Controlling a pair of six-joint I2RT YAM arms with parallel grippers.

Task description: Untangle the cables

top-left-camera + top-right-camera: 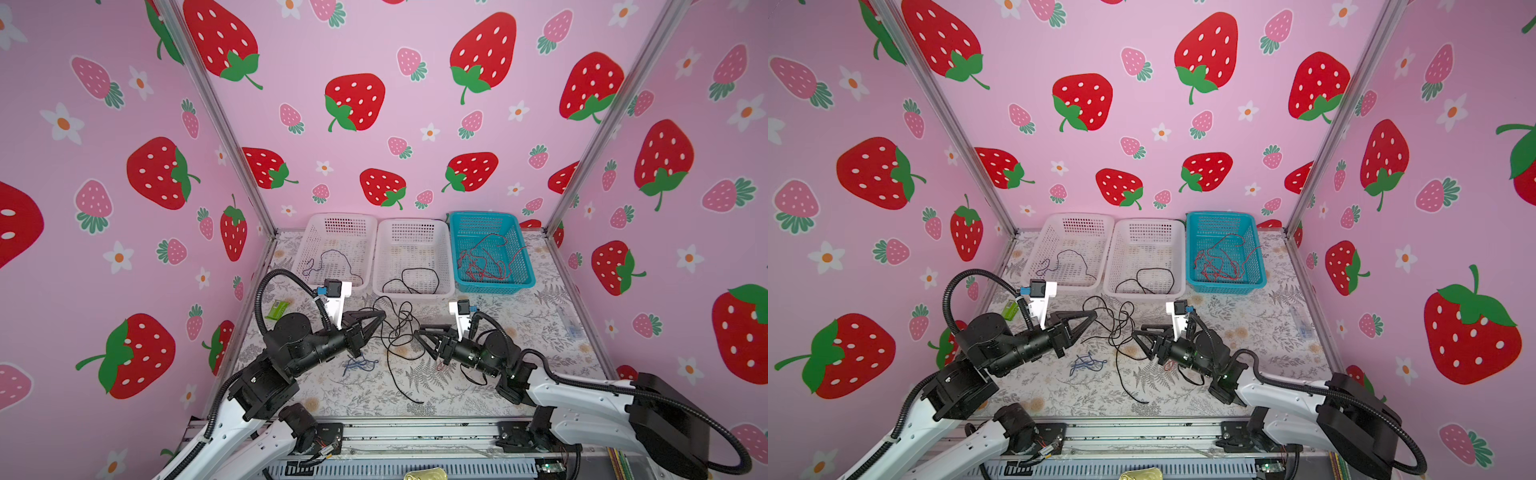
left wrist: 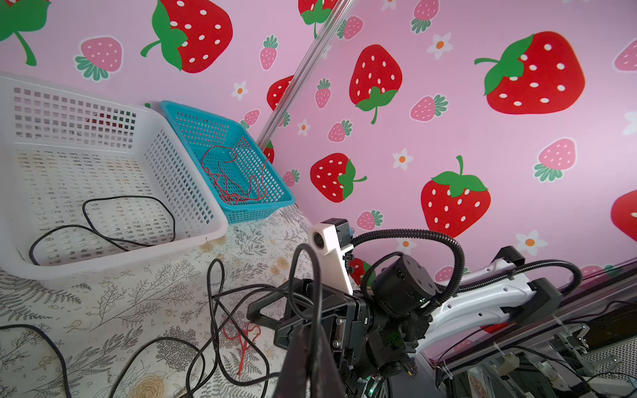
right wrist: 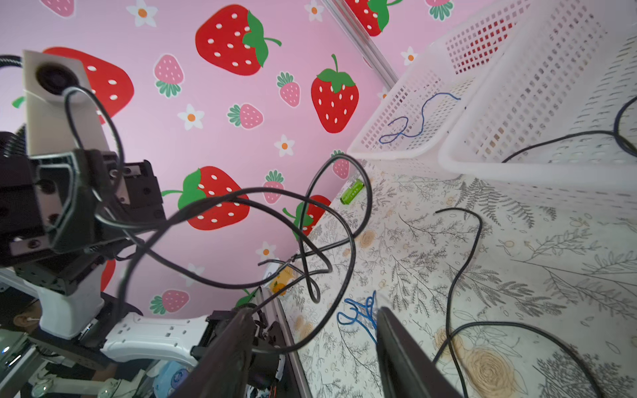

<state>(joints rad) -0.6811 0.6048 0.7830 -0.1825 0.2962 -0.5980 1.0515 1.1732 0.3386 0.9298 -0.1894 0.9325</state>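
The left white basket (image 1: 345,226) at the back holds one thin blue cable (image 3: 422,129), apart from the rest and at no risk.

In front of it the left gripper (image 1: 383,315) is clenched on the black tangle (image 1: 397,328) and holds its top off the tabletop (image 1: 540,316). In the right wrist view a loop of that tangle hangs around the gripper's body, close to its camera mount. If the arm pulls away, that loop will probably catch there and cinch instead of sliding free.

Below the left gripper a small blue bundle (image 1: 358,365) lies loose on the tabletop, just beside the black strands. A sideways drag of the tangle could sweep it in and knot it with them.

The tangle has several crossings, and long tails trail toward the front edge. A straight pull from one grip would likely tighten the knot rather than open it.

The middle white basket (image 1: 413,232) already holds a black cable, and the raised loops stand near its front rim. They could hook the rim and shift the basket.

The right gripper (image 1: 417,332) faces the tangle with its jaws released and well apart. One black loop runs alongside one of its fingers (image 3: 238,341), and nothing is held. If the jaws close here, they may pinch two strands at once or miss altogether.

A short red strand (image 1: 441,366) lies under that arm and could be dragged along by it.

The blue basket (image 1: 494,286) holds the red cables (image 1: 486,262), well clear of both arms.
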